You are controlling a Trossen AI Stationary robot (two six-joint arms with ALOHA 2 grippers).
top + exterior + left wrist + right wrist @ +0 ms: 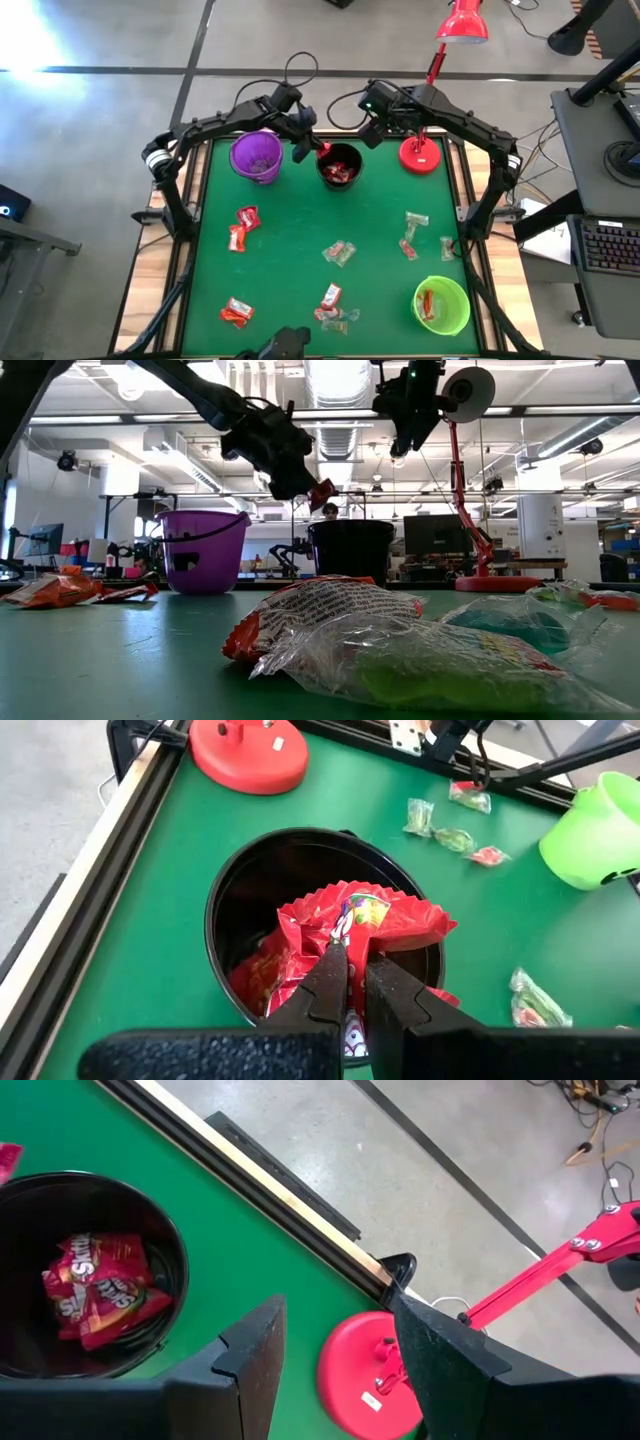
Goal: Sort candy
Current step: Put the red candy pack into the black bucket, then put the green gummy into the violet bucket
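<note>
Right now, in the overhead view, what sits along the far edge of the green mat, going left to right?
Purple cup → left gripper, shut on a red candy above the black cup's rim → black cup with red candy inside → red lamp base. The open right gripper hangs between black cup and lamp base.
</note>
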